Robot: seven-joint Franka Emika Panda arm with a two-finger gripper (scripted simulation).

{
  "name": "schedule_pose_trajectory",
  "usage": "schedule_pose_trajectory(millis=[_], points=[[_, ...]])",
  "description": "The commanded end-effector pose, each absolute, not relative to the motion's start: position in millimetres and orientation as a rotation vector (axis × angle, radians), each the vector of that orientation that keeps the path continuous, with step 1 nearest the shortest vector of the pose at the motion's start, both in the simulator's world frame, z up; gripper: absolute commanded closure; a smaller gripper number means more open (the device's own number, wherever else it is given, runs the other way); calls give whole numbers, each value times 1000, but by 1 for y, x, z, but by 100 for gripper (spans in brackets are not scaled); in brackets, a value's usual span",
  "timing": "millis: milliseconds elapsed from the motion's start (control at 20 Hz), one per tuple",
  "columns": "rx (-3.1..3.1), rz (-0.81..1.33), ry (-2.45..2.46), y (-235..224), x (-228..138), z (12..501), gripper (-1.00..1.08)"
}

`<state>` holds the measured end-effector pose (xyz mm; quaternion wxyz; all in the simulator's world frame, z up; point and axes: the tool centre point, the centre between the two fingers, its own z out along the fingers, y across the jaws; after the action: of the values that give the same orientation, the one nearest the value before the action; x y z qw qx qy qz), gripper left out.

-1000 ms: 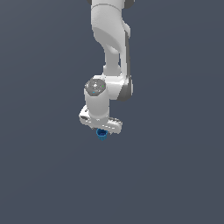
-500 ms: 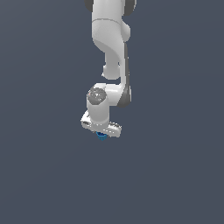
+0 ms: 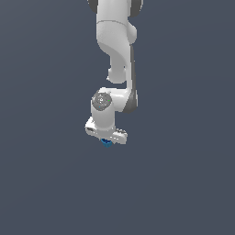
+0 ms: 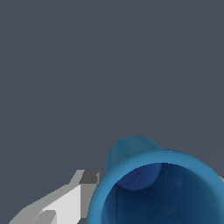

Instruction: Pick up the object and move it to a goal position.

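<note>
My gripper (image 3: 106,140) is clamped on the cup (image 4: 157,186), which sits between my fingers (image 4: 65,203), just under the hand. Step in hand, I judge: grasp. Next: carry to the goal, not visible here, holding grip.

Arm (image 3: 114,41): smooth white casing, plastic-looking, soft sheen, dark grey joint seams. Gripper (image 3: 106,139): same white smooth shell; one finger (image 4: 65,203) pale grey, matt, flat-faceted with darker tip. Cup (image 4: 157,188): blue, smooth, slightly glossy like plastic, darker hollow inside. Background (image 3: 46,183): flat matt slate grey, no texture.
</note>
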<state>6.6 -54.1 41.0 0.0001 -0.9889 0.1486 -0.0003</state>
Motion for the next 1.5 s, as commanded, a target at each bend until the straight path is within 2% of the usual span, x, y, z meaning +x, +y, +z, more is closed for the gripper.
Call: schedule_pose_trajectory(millis=[0, 700, 1450], points=[[-3107, 0, 467, -54, 6, 40, 108], [-3106, -1, 466, -39, -17, 56, 108], [-3106, 0, 466, 15, -101, 109, 108]])
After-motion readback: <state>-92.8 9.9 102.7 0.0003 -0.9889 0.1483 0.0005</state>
